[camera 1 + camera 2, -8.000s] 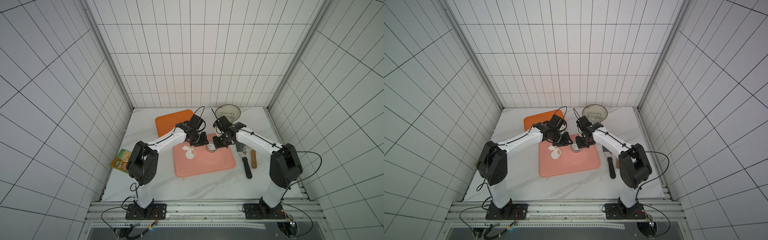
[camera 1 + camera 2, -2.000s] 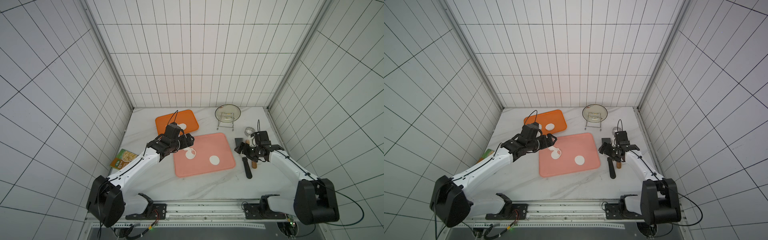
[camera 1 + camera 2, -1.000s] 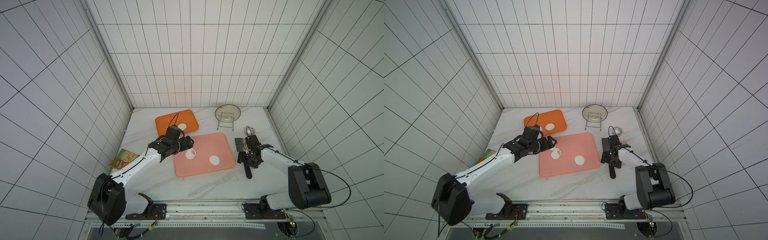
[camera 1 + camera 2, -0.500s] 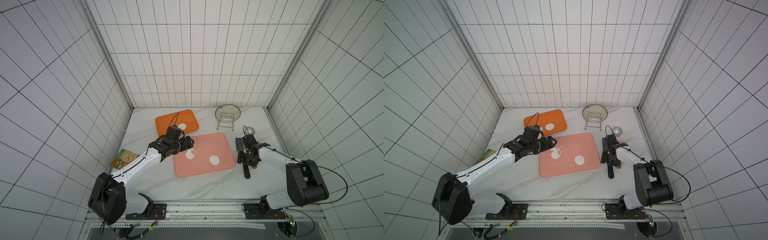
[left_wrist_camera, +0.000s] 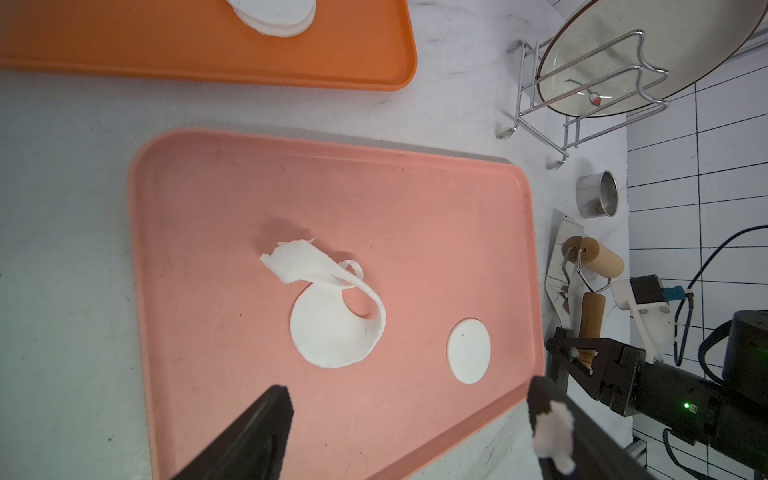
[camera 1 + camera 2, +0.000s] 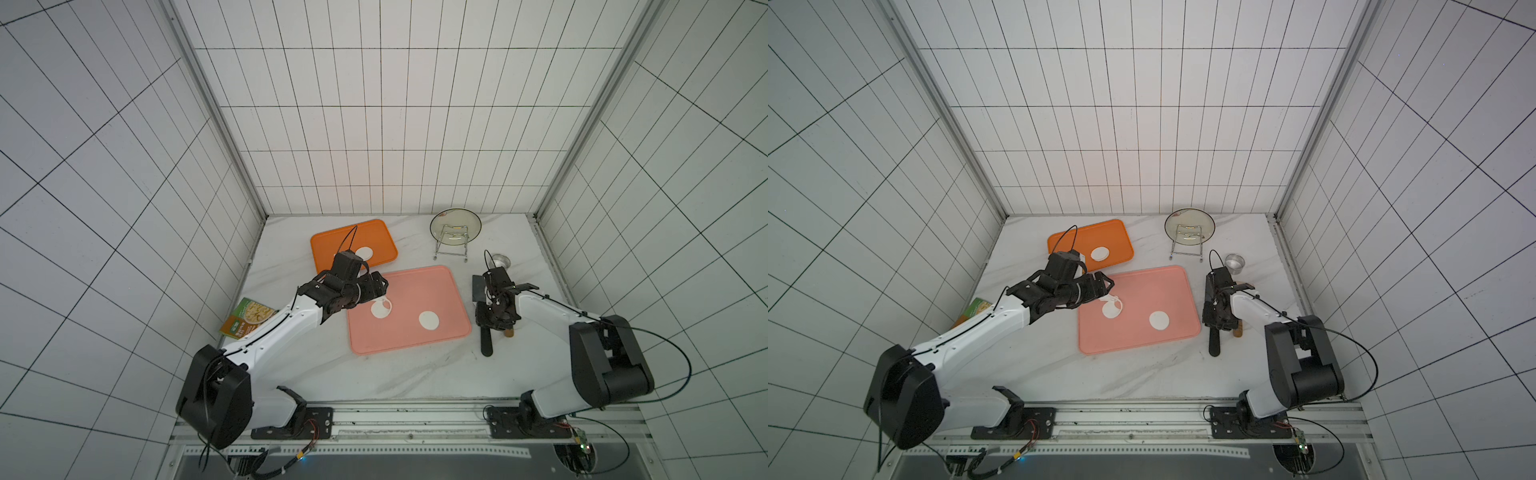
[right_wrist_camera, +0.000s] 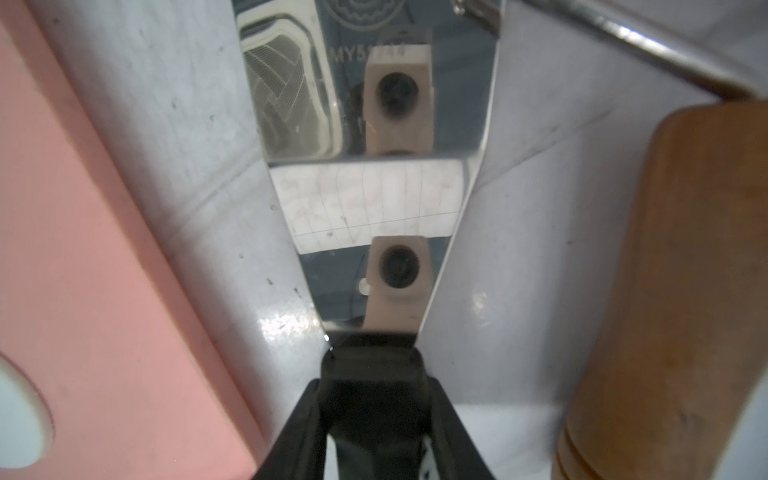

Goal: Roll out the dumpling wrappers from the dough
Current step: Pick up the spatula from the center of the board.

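"Dough (image 5: pixel 332 324) lies where?"
"On the pink tray (image 5: pixel 415 199), ragged, with one strip curled up. A wrapper (image 5: pixel 468 351) lies near it on the same tray."
"And the grippers?"
"The left gripper (image 5: pixel 409 392) hangs wide open over the tray, a crumb (image 5: pixel 552 436) stuck to it. The right gripper (image 7: pixel 374 386), just beside the tray, clamps the scraper (image 7: pixel 374 124) by its black handle."

There are two trays: one orange tray (image 6: pixel 332 245) and one pink tray (image 6: pixel 415 291). One round wrapper (image 6: pixel 429 320), and a pile of wrappers (image 5: pixel 270 14) that looks like two. One ragged dough piece (image 6: pixel 380 309). One steel ring (image 6: pixel 500 261), one plate, one wire rack (image 6: pixel 451 249), one rolling pin (image 5: pixel 592 255), one scraper (image 7: pixel 374 166), one food packet (image 6: pixel 248 318). Two grippers: left gripper (image 5: pixel 409 395), right gripper (image 7: pixel 370 399).
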Action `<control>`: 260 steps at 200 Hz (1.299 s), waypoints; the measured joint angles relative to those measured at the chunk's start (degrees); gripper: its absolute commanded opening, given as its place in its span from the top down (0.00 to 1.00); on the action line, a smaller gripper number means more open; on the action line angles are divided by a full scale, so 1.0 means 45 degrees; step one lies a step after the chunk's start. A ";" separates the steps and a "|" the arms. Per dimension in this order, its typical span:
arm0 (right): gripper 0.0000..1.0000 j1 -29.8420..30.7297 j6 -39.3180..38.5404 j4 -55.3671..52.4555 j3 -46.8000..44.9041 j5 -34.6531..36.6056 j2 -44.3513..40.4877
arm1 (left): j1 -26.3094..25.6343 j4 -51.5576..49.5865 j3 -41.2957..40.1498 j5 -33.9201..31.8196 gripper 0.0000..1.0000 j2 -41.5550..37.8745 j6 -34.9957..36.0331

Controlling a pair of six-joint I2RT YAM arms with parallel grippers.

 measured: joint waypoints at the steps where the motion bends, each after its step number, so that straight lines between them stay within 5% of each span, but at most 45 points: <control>1: 0.92 0.0000 -0.0005 0.0000 0.0000 0.0000 0.0000 | 0.0000 0.0000 0.0000 0.0005 0.12 0.0000 0.0000; 51: 0.84 0.0053 -0.0146 -0.0282 -0.0005 -0.0214 -0.0131 | 0.0029 0.0029 0.0000 0.0034 0.12 0.0000 0.0000; 82: 0.55 0.0053 -0.0233 -0.0364 0.0019 -0.0257 -0.0039 | 0.0029 0.0044 0.0000 0.0063 0.12 0.0000 -0.0049; 117: 0.53 0.0112 -0.0311 -0.0452 0.0068 -0.0364 -0.0010 | 0.0029 0.0068 0.0000 0.0073 0.12 0.0000 -0.0087; 152: 0.58 0.0238 -0.0393 -0.0651 0.0068 -0.0301 -0.0019 | 0.0029 0.0083 0.0000 0.0121 0.12 0.0000 -0.0097; 224: 0.98 0.0253 -0.0534 -0.1239 0.0491 -0.0253 0.0398 | 0.0092 0.0170 -0.0010 0.0170 0.12 0.0000 -0.0189; 260: 1.00 0.0253 -0.0563 -0.1341 0.0486 -0.0306 0.0019 | 0.0175 0.0219 -0.0112 0.0209 0.12 -0.0019 -0.0185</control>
